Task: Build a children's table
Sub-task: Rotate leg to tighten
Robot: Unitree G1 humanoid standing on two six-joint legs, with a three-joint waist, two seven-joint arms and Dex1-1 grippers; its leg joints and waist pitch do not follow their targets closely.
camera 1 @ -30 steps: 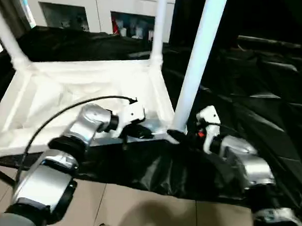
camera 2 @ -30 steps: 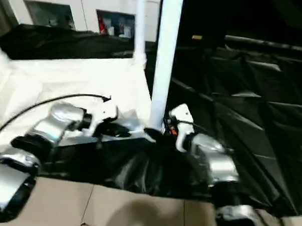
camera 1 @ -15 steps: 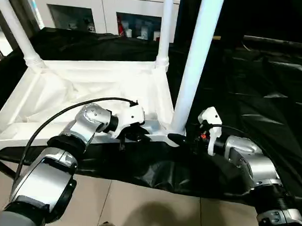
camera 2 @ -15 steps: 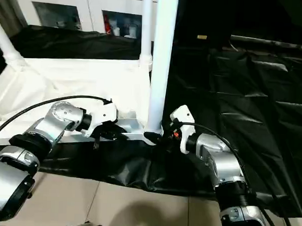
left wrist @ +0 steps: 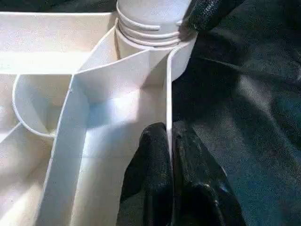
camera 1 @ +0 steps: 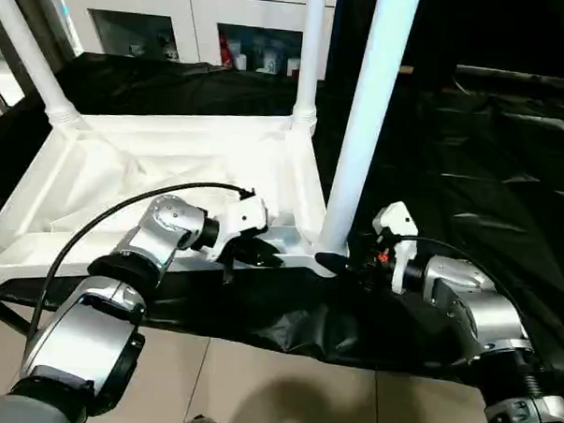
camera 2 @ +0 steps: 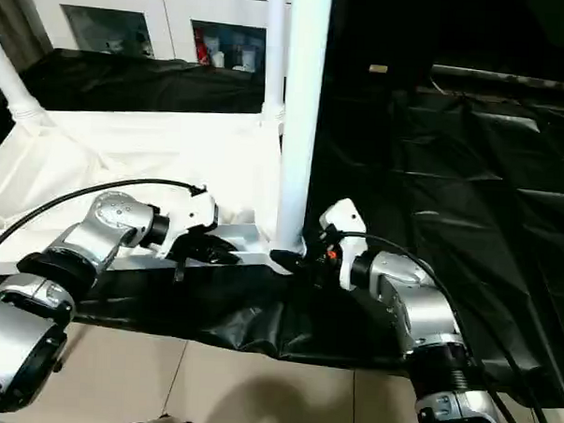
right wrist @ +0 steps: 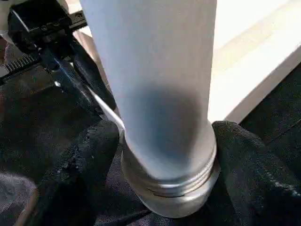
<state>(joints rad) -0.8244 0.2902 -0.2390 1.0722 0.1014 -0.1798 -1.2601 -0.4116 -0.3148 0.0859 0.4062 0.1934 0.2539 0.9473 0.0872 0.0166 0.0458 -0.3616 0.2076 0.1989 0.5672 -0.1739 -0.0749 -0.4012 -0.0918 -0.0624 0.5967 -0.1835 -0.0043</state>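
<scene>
We see the table top (camera 1: 171, 169) upside down on the black-draped desk (camera 1: 509, 165). Left end effector (left wrist: 170, 155) is pinching its near rim (left wrist: 168, 94). Right end effector (right wrist: 160, 155) is clamped round the leg (camera 1: 370, 122) base at the near corner socket (left wrist: 155, 42).

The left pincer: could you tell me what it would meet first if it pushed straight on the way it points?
Probably the corner socket holding the near leg. The left pincer is clamped on the tabletop's rim wall, which runs straight to that socket, though depth is hard to judge.
</scene>
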